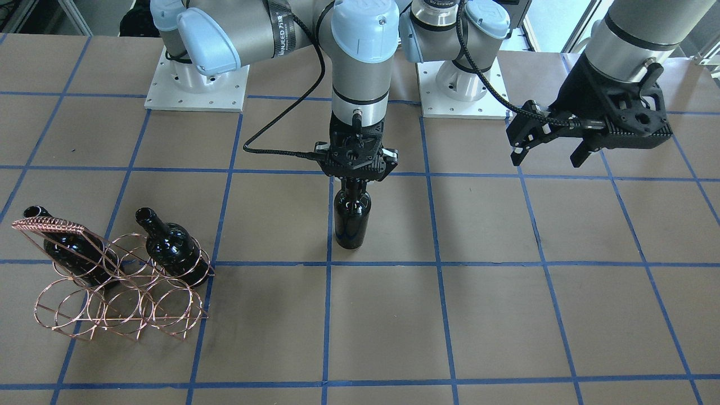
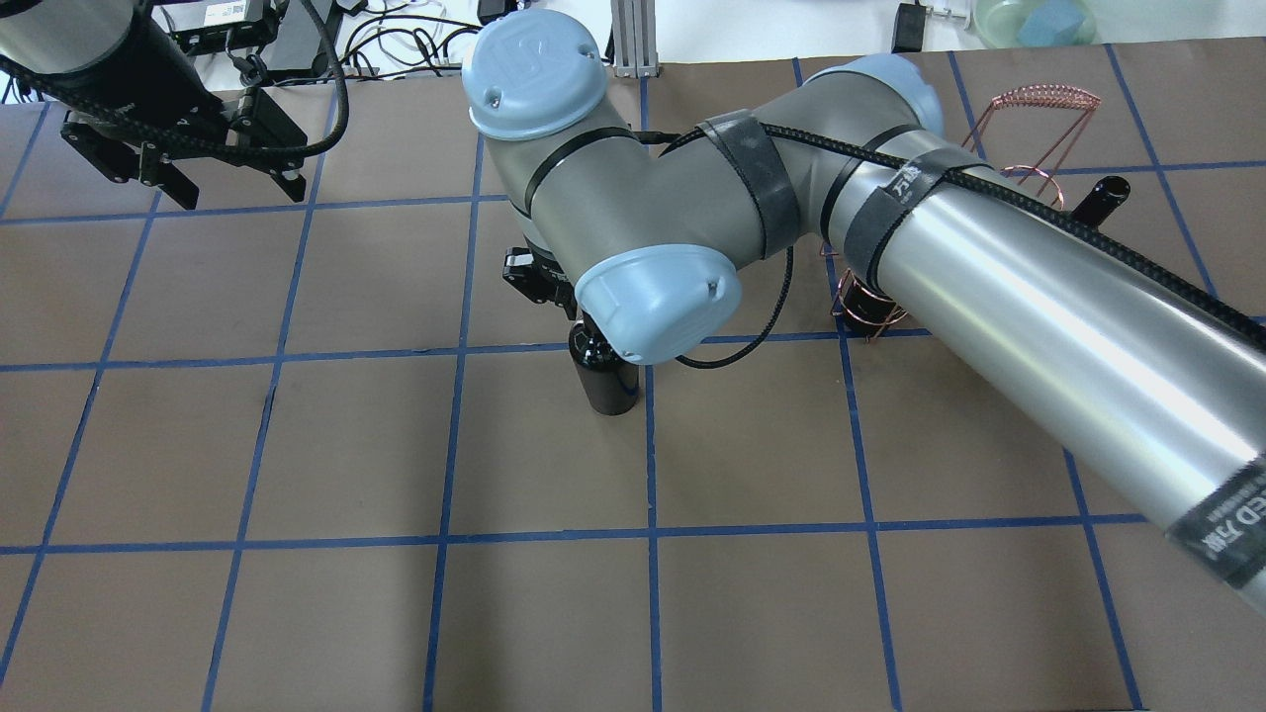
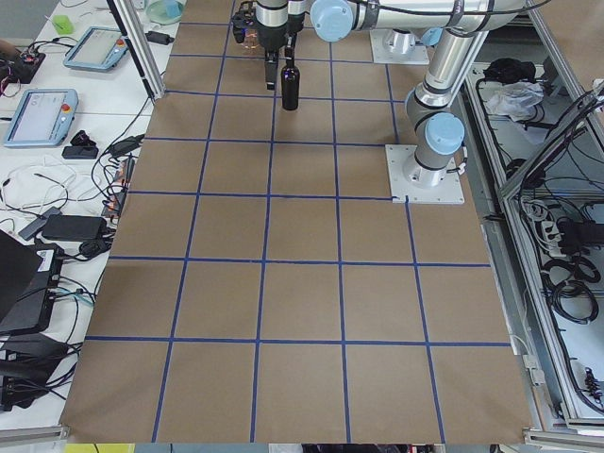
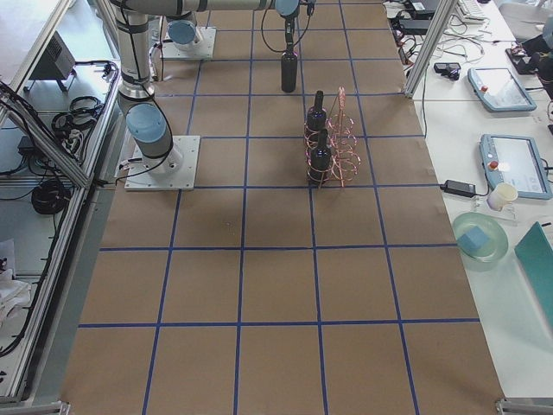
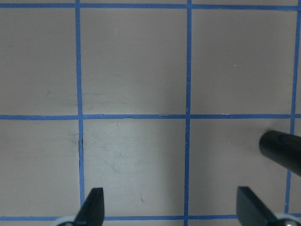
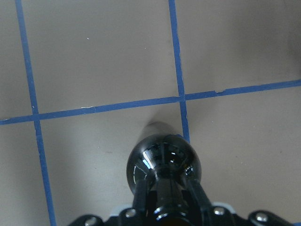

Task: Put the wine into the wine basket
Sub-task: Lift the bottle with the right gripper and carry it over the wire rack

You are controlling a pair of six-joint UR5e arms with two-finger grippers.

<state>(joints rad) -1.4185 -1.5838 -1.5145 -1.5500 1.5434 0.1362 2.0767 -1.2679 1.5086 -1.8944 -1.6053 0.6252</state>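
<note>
As the right gripper (image 1: 354, 185) clamped the bottle (image 1: 352, 222) mid-frame, left gripper (image 1: 548, 154) agape upper right, it probably needed a steady upright carry to the lower-left basket (image 1: 121, 306).

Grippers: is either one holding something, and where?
The right gripper holds the upright wine bottle by its neck. The left gripper is open, holding nothing.

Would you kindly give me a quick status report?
Right gripper shut on upright wine neck. Left gripper open, empty. Wine basket holds two bottles.
</note>
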